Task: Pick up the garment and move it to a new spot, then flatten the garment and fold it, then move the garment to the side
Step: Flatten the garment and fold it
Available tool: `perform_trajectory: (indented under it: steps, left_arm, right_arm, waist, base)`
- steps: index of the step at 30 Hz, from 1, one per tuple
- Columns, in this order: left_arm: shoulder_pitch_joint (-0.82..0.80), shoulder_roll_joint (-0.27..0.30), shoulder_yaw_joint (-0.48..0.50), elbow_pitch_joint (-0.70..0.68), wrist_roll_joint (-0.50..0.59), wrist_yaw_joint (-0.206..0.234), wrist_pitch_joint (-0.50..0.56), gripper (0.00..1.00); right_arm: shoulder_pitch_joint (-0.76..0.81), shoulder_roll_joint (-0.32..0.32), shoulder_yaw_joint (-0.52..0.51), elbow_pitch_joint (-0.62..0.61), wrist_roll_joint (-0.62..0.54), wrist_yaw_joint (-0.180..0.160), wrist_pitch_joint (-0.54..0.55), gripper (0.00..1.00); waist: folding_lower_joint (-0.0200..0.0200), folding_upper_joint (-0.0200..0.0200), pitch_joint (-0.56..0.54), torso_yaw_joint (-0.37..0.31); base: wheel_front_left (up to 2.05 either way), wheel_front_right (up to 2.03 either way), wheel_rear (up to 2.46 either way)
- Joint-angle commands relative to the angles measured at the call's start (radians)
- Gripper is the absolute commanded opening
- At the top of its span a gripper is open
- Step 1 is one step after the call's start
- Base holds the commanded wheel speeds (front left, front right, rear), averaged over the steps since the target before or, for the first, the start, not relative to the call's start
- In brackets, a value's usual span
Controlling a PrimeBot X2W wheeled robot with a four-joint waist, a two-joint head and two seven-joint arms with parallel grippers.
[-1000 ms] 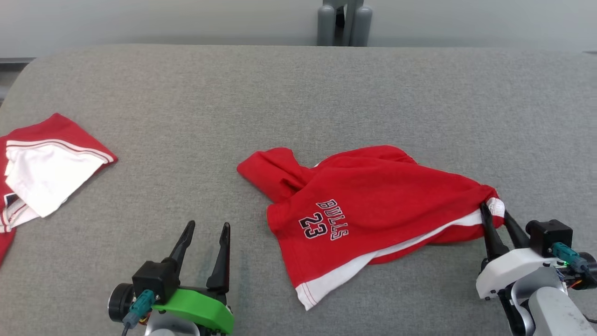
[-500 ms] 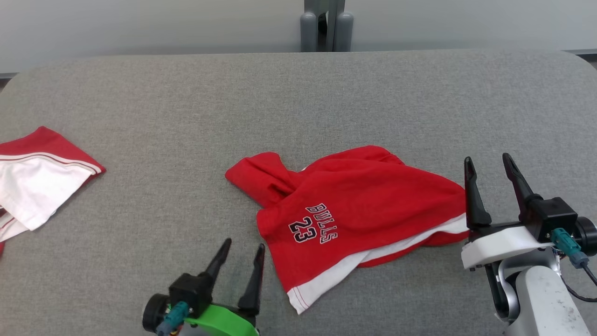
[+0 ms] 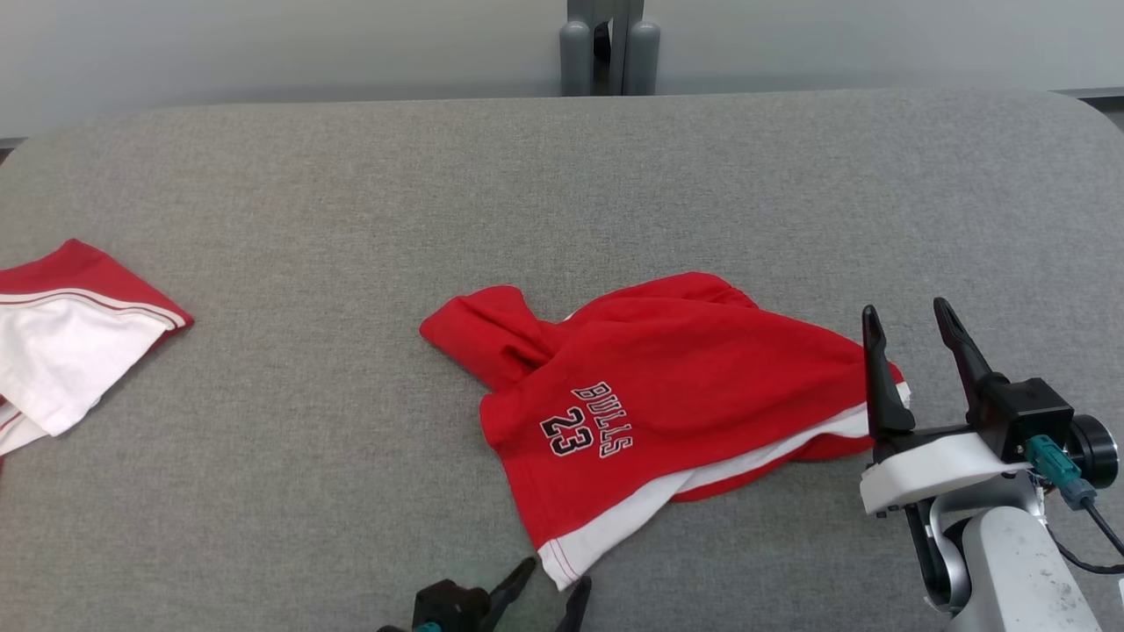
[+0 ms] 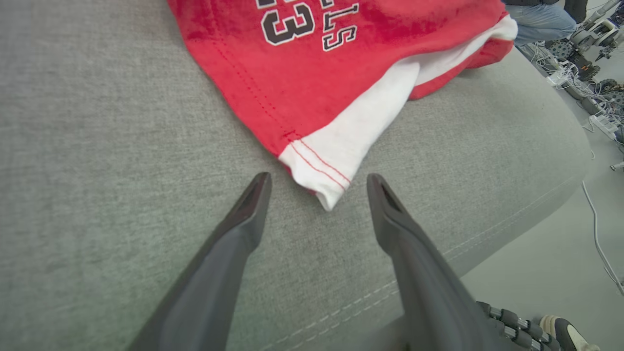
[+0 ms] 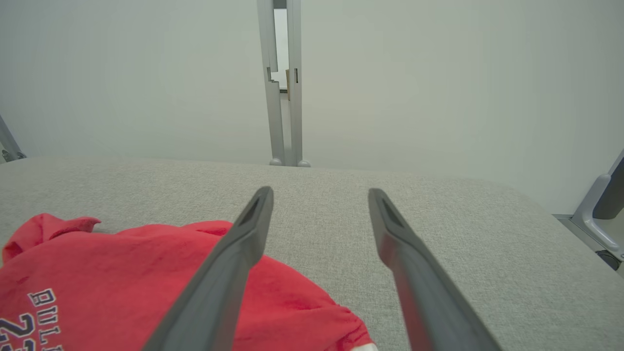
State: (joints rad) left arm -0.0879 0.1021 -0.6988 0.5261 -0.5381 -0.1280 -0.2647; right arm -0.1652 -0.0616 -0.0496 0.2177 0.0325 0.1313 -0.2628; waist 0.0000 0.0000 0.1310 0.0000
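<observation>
— Red garment [image 3: 667, 412] changed?
— Right claw [image 3: 905, 306] had let go of its edge, lifted, spread wide beside it. Left claw [image 4: 318, 176] spread, white hem corner [image 4: 324, 183] just ahead. Crumpled, "BULLS 23" showing.

Red garment [image 3: 702, 377] (white hem, dark "BULLS 23" lettering), grey table [image 3: 351, 193], dark fingers [image 3: 878, 386]
</observation>
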Motion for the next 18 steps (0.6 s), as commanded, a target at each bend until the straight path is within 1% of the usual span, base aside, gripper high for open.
perform_trajectory:
  steps: [1,5,13,14,16,17,18]
  left_arm:
    - [-0.028,0.010,-0.009,-0.001,-0.008,-0.004,0.001,1.00]
    - [-0.048,0.027,-0.065,-0.005,-0.046,-0.004,0.001,1.00]
    - [-0.093,0.029,-0.070,0.006,-0.090,-0.004,0.001,1.00]
    - [-0.095,0.029,-0.072,0.007,-0.092,-0.004,0.001,0.79]
    - [-0.101,0.031,-0.075,0.009,-0.097,-0.004,0.001,0.11]
    - [-0.104,0.031,-0.077,0.009,-0.099,-0.004,0.001,0.00]
    - [-0.105,0.031,-0.077,0.008,-0.103,-0.004,0.001,0.00]
  right_arm:
    - [0.004,-0.002,0.000,0.001,-0.008,-0.001,-0.003,1.00]
    - [-0.006,-0.005,0.011,0.006,-0.005,-0.001,-0.003,1.00]
    - [-0.025,-0.008,0.025,-0.002,-0.005,-0.001,-0.003,1.00]
    - [-0.027,-0.011,0.026,0.000,-0.002,-0.001,-0.003,1.00]
    - [-0.027,-0.014,0.027,0.004,0.003,-0.001,-0.003,1.00]
    - [-0.027,-0.015,0.027,0.006,0.004,-0.001,-0.003,1.00]
    - [-0.026,-0.016,0.026,0.008,0.006,-0.001,-0.003,1.00]
  waist:
    - [0.0000,0.0000,0.002,0.001]
    - [0.0000,0.0000,0.007,0.000]
    - [0.0000,0.0000,0.028,-0.014]
    - [0.0000,0.0000,0.029,-0.015]
    - [0.0000,0.0000,0.033,-0.019]
    - [0.0000,0.0000,0.034,-0.020]
    - [0.0000,0.0000,0.034,-0.022]
  base:
    - [0.00,0.00,0.00]
    - [0.00,0.00,0.00]
    - [0.00,0.00,0.00]
    - [0.00,0.00,0.00]
    - [0.00,0.00,0.00]
    - [0.00,0.00,0.00]
    - [0.00,0.00,0.00]
